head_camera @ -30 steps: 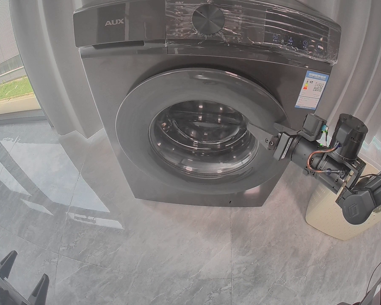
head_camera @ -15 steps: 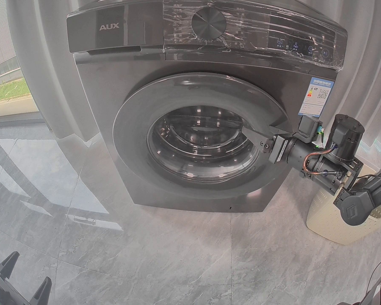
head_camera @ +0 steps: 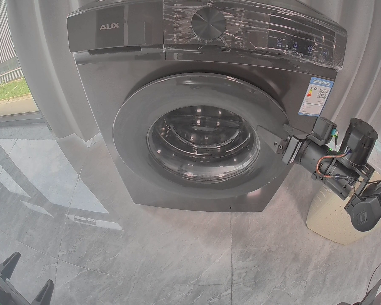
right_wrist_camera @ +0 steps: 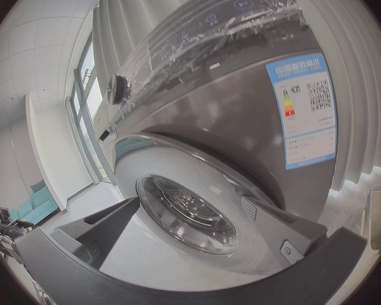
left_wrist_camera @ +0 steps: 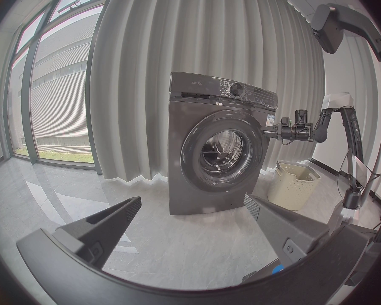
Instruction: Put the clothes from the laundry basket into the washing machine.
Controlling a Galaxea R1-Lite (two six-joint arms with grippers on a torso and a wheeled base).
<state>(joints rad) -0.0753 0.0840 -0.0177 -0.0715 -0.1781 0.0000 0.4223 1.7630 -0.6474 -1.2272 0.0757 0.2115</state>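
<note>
Door (head_camera: pixel 133 149) across washing machine (head_camera: pixel 110 77) — floor (head_camera: pixel 178 250) free

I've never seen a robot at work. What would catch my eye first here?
The big grey washing machine standing before a pleated curtain, its round glass door facing the robot. The right gripper is open at the door's right rim. A cream laundry basket stands on the floor to the machine's right.
</note>
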